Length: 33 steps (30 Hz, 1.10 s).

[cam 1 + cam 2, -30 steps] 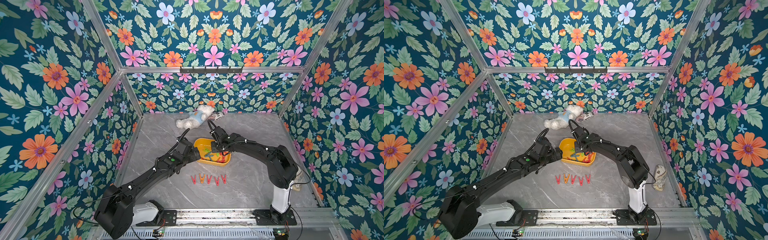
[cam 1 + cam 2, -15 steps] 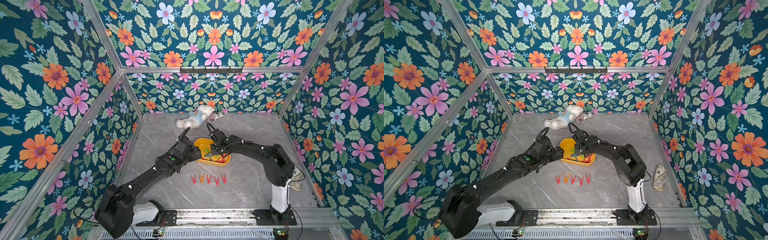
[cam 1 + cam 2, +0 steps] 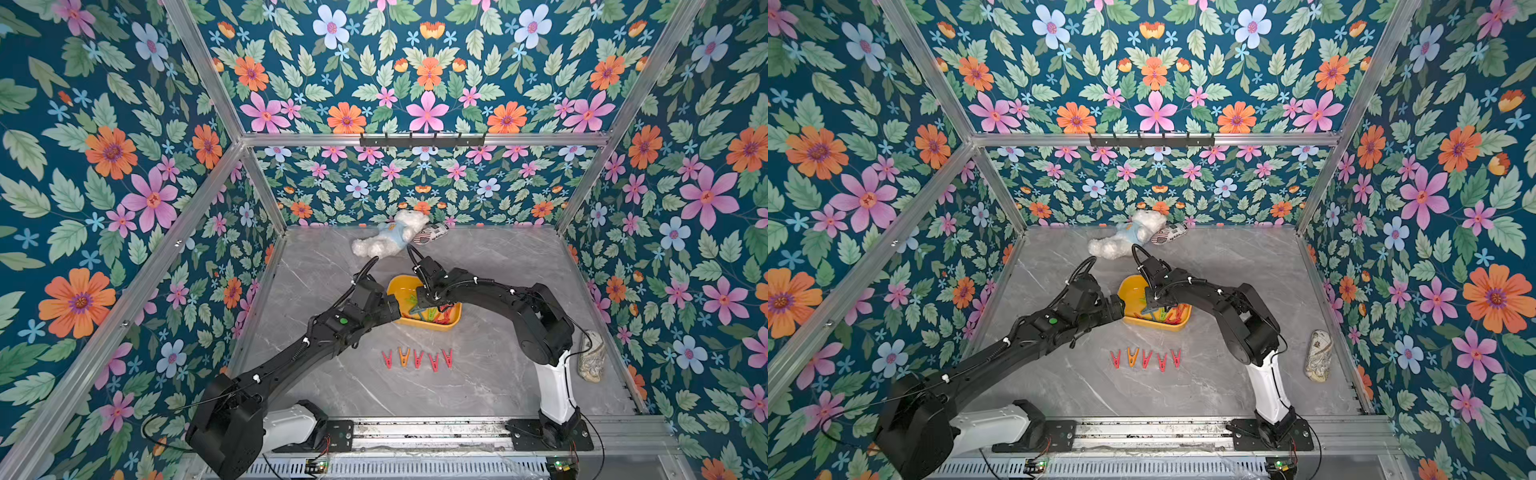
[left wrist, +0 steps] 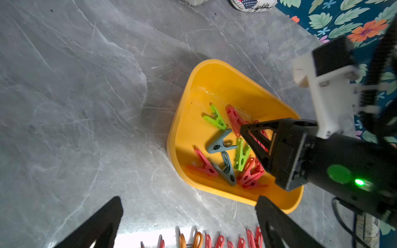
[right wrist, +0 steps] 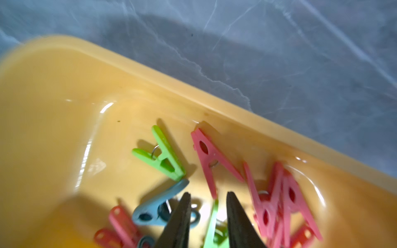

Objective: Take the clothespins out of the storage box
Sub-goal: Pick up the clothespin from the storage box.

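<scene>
task thing: shallow yellow plastic storage box (image 3: 451, 323) with rounded corners, standing flat near the middle of the grey marble-pattern worktop (image 3: 490, 386). small plastic clothespins (image 4: 223, 148), red, green and grey-blue, are heaped in the half nearer the right arm. the other half holds some too, only its far end is bare.
already out: row of five pegs (image 3: 417, 358), four red and one orange, laid side by side on the worktop in front of the box and apart from it.
right jaws: lowered into the box, tips parted by a narrow gap, gripping nothing. a light green peg (image 5: 213, 216) lies in the gap and a grey-blue peg (image 5: 159, 206) sits just beside one tip.
left jaws: spread wide and empty, just beside the box's end. not touching it as far as i can tell.
hazard, double pick: the pegs overlap. closing here may catch the grey-blue peg's wire ring along with the green one, and the extra would likely drop on the way out.
hazard, tangle: the red pegs (image 5: 277, 201) near the wall look interlocked, so one lifted could drag others.
hazard, box shift: the box looks light and nothing steadies it. tips pressing down or sideways could slide or tilt it.
hazard, arm contact: both wrists crowd the same box, and a careless lift could clip the left one.
hazard, row: a dropped peg could scatter the laid-out five.
</scene>
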Tool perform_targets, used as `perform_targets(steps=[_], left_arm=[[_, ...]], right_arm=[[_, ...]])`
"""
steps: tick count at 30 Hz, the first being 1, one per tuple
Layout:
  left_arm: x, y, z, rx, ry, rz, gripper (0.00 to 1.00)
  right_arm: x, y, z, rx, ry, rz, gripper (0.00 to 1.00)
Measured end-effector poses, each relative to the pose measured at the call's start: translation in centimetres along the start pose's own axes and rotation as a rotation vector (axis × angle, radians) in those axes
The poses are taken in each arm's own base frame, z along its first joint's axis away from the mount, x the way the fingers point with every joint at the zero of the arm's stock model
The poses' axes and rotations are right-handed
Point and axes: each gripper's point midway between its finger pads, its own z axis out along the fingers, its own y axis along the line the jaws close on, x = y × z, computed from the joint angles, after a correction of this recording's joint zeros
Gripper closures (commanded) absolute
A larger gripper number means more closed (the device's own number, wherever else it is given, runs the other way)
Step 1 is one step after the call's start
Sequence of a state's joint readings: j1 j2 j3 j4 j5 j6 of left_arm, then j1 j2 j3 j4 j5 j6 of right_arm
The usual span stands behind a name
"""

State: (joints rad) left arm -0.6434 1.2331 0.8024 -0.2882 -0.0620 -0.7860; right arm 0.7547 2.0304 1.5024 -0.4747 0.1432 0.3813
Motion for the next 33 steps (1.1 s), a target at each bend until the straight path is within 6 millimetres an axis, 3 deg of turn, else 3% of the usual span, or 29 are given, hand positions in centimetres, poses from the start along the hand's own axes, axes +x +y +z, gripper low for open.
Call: perform_targets(steps=[7,19,26,33], left_arm=[[0.0,-0.1,0.5,-0.006,0.010,0.006,0.00],[0.1,-0.2,0.8,-0.006,0.019,0.013,0.00],[0.1,-0.2,0.7,-0.004,0.016,0.013,0.00],[0.1,-0.2,0.6,-0.001,0.016,0.012,0.00]], right_arm=[[0.8,-0.9,-1.1,0.011,0.011,0.104,0.79],[3.7,-2.4,0.5,0.015,0.112,0.244,0.80],[3.9,-3.1,1.7,0.012,0.130,0.270,0.81],[3.1,-2.5,2.5,-0.007,0.112,0.272,0.93]])
